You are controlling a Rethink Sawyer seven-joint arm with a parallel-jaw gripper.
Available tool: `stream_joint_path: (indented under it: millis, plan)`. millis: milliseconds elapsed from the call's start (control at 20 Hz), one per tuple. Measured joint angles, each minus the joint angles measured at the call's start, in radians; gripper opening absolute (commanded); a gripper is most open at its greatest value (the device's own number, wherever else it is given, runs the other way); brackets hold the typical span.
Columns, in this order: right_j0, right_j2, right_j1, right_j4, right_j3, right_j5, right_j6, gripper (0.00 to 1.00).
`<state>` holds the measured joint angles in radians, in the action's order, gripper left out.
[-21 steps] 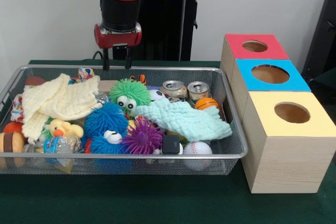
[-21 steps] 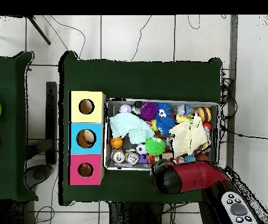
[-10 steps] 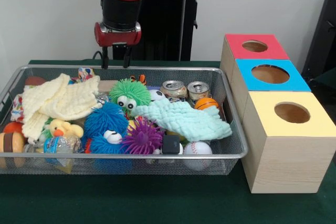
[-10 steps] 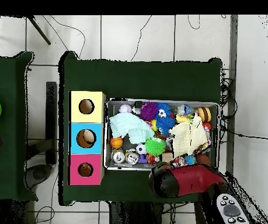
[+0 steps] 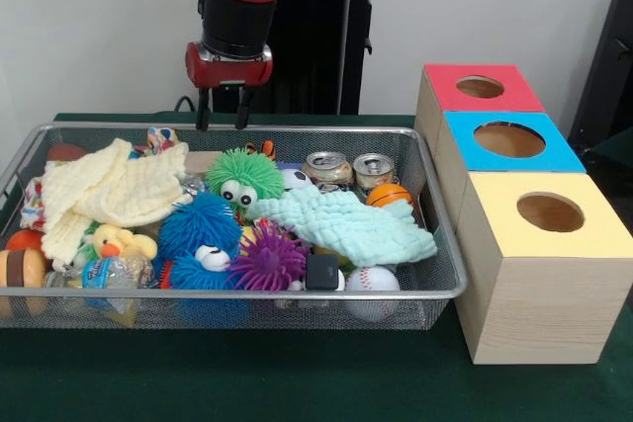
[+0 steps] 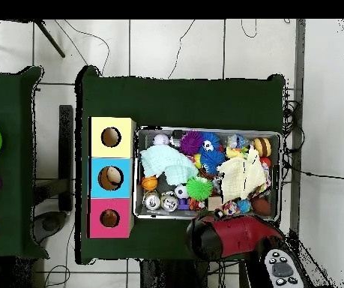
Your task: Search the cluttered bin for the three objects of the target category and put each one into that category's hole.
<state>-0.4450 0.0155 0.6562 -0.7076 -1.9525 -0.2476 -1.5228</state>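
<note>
My gripper [image 5: 222, 118] hangs open and empty above the back rim of the wire bin [image 5: 247, 293], behind the green fuzzy ball [image 5: 243, 176]. In the bin lie a blue fuzzy ball [image 5: 201, 227], a purple spiky ball [image 5: 268, 255], two cans [image 5: 327, 167], a small basketball [image 5: 389, 195], a baseball [image 5: 372, 280] and a mint cloth [image 5: 346, 223]. In the overhead view the red arm [image 6: 231, 235] hides the gripper at the bin's [image 6: 160, 215] lower edge.
Three wooden boxes with holes stand beside the bin: red [image 5: 481, 87], blue [image 5: 508, 139], yellow [image 5: 550, 211]. A cream cloth [image 5: 109, 190], a yellow duck [image 5: 111, 240] and a burger toy [image 5: 20, 269] fill the bin's left end. A button panel sits on the arm.
The gripper has shifted slightly to the right along the bin's back rim, still open. In the overhead view the arm has shifted slightly to the left.
</note>
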Motion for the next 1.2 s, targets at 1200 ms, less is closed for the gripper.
stream_joint_path:
  millis: [1200]
  plan:
    - [0.102, 0.149, -0.087, 0.104, 0.009, 0.206, -0.004, 1.00]
